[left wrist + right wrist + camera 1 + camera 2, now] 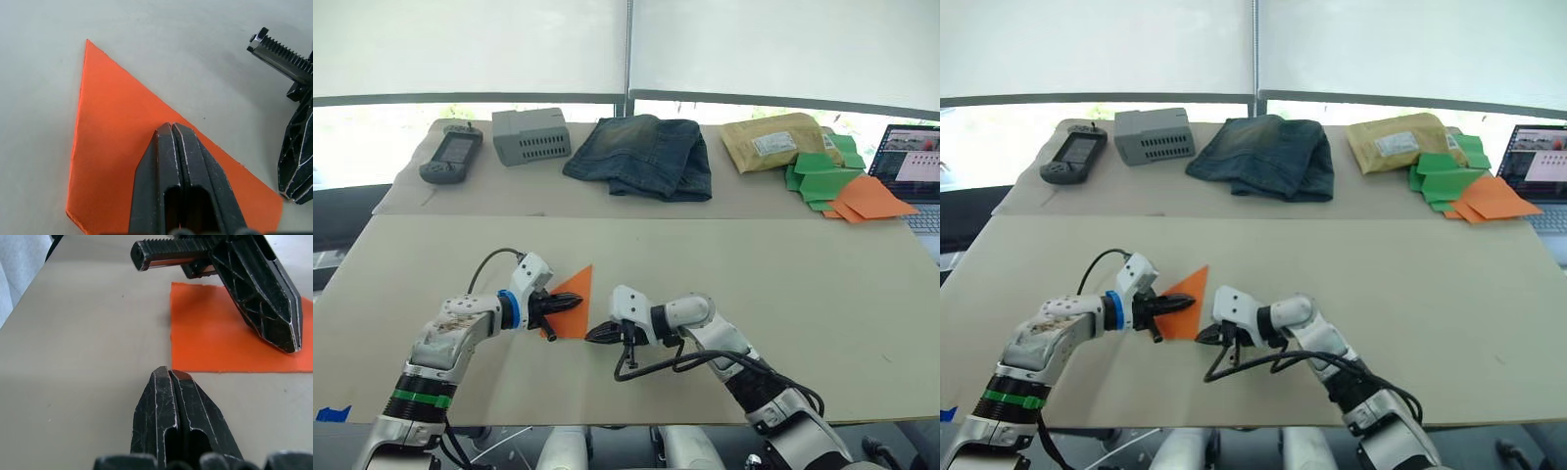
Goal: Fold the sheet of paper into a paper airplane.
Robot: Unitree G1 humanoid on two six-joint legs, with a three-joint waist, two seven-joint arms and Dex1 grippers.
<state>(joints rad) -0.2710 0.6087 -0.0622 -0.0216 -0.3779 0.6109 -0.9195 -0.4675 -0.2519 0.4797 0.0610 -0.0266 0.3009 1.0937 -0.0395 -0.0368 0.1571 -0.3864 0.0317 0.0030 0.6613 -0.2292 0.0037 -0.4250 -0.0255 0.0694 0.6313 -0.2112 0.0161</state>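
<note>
Near the front edge of the table (862,294), left of centre, the sheet of paper (576,299) lies flat as an orange triangle, its point aimed far. On it presses the left end effector (570,303), fingers clenched together, pinning rather than gripping. Just right, the right end effector (598,335) moves clenched just over bare tabletop beside the paper's edge. Probably mid-fold: next comes lifting an edge. Jeans (644,155) and a laptop (913,168) sit far back.
</note>
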